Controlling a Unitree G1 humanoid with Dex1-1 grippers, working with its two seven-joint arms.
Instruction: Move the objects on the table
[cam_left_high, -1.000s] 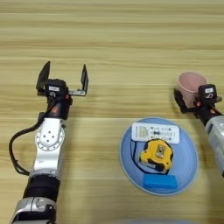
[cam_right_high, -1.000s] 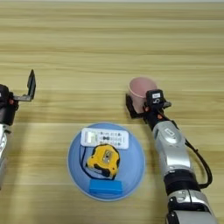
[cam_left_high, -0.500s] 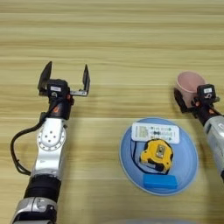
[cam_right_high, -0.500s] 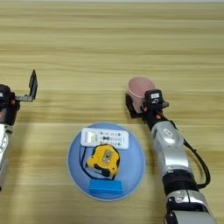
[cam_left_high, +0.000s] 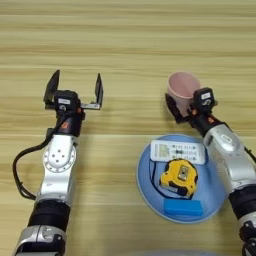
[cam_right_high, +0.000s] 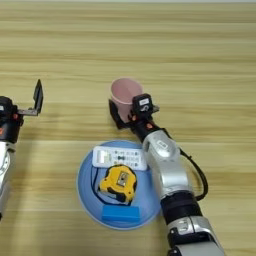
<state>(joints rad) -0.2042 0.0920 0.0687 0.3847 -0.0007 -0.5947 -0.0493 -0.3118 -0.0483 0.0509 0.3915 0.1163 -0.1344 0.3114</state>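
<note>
A pale pink cup (cam_left_high: 182, 86) is held upright just above the table (cam_left_high: 125, 40), right of centre. My right gripper (cam_left_high: 187, 103) is shut on its lower part, one black finger (cam_left_high: 172, 107) at the cup's left side. The yellow-and-black tape measure (cam_left_high: 178, 177) lies on a blue plate (cam_left_high: 145, 186) just in front of the cup, its black strap curling to the left. Over on the left, my left gripper (cam_left_high: 75, 89) is held open, fingers pointing away from me, nothing between them.
The blue plate also holds a white remote control (cam_left_high: 177, 151) behind the tape measure and a blue block (cam_left_high: 182, 207) in front of it. My right forearm (cam_right_high: 167, 170) crosses the plate's right rim.
My right gripper has lifted the pink cup and carried it leftward, to a spot behind the plate. The left arm and the plate's contents have stayed put.
</note>
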